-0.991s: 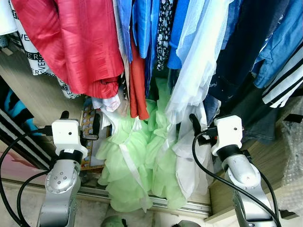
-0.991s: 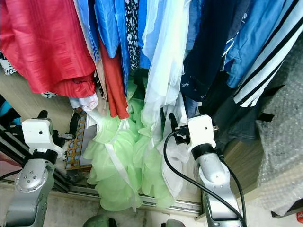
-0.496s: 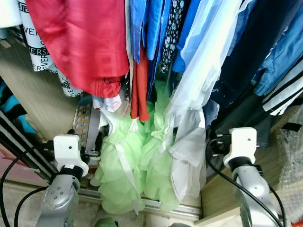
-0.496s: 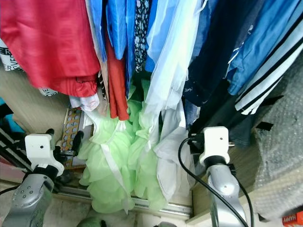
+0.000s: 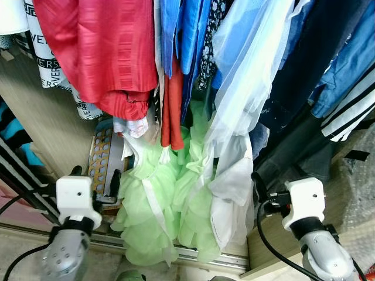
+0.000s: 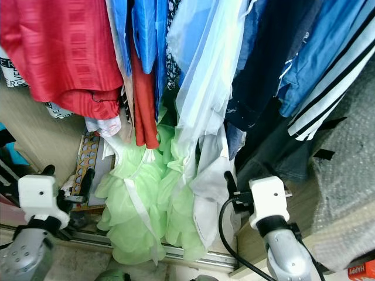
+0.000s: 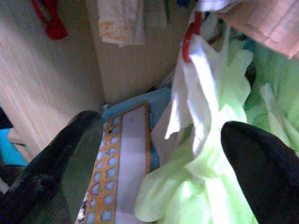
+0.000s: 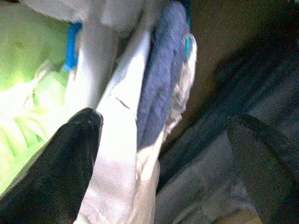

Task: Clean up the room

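Observation:
Clothes hang on a rack in front of me: a red garment point(image 5: 99, 52), blue shirts point(image 5: 181, 35), a sheer white dress point(image 5: 240, 117) and dark navy pieces point(image 5: 304, 76). Below them a light green ruffled dress point(image 5: 155, 211) reaches down to the floor rail. My left gripper point(image 5: 95, 178) is open, low at the left beside the green ruffles point(image 7: 210, 186), with nothing between its fingers. My right gripper point(image 8: 163, 154) is open too, low at the right, pointing at white cloth point(image 8: 117, 140) and a blue-grey fold point(image 8: 161, 88). One of its black fingers point(image 5: 256, 180) stands beside the white dress hem.
A patterned orange-and-blue board point(image 5: 102, 158) leans behind the left gripper against a wooden panel point(image 5: 47, 129). A metal sliding rail point(image 5: 193, 254) runs along the floor. A wooden ledge point(image 5: 269, 246) and bubble wrap point(image 6: 351, 193) are on the right.
The left arm has dropped lower and both arms have drawn back from the clothes, the right one also shifting outward. The camera has shifted a little. Both grippers stay open and empty.

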Tool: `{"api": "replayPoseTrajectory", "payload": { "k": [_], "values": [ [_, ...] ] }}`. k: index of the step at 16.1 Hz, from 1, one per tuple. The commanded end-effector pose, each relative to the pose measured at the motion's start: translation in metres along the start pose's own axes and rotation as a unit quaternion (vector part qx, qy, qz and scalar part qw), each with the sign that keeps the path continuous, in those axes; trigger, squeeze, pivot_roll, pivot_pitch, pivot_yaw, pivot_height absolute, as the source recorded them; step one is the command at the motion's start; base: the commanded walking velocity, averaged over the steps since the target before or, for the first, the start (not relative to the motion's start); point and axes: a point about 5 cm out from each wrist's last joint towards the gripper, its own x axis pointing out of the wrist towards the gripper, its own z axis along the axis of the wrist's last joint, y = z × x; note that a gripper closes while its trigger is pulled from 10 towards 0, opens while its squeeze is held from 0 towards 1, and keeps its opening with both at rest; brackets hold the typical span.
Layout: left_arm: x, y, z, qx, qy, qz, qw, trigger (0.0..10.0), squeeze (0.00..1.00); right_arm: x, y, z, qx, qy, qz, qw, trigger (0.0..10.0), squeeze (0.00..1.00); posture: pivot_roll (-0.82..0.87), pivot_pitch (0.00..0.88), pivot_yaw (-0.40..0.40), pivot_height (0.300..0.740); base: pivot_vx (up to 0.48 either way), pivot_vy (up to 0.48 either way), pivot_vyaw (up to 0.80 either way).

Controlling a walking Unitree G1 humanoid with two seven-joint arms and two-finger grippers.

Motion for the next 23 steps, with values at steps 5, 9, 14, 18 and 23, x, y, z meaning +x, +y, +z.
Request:
{"api": "replayPoseTrajectory", "payload": {
  "k": [5,9,14,18,23],
  "values": [
    [0.003,-0.003,0.005,0.006,-0.003,-0.005,1.0,10.0,0.0,0.013,0.008,0.007,0.002,-0.02,0.033,0.999,10.0,0.0,0.04,0.0,-0.058,0.74,0.0,0.0,0.77],
    [0.004,-0.007,0.007,0.007,-0.005,-0.003,1.0,10.0,0.0,0.016,0.012,0.009,0.011,-0.024,0.05,0.998,10.0,0.0,0.05,0.002,-0.061,0.74,0.0,0.0,0.8],
    [0.014,-0.011,0.011,0.005,-0.016,-0.003,1.0,10.0,0.0,0.031,0.018,0.007,0.03,-0.03,0.054,0.998,10.0,0.0,0.04,0.0,-0.06,0.74,0.0,0.0,0.8],
    [0.032,-0.008,0.013,0.004,-0.029,0.014,0.999,10.0,0.0,0.054,0.025,0.002,0.055,-0.027,0.054,0.997,10.0,0.0,0.04,0.0,-0.053,0.74,0.0,0.0,0.8],
    [0.043,-0.012,0.009,0.011,-0.021,0.007,1.0,10.0,0.0,0.065,0.034,0.003,0.07,-0.03,0.069,0.995,10.0,0.0,0.03,0.0,-0.044,0.74,0.0,0.0,0.8]
  ]
}}
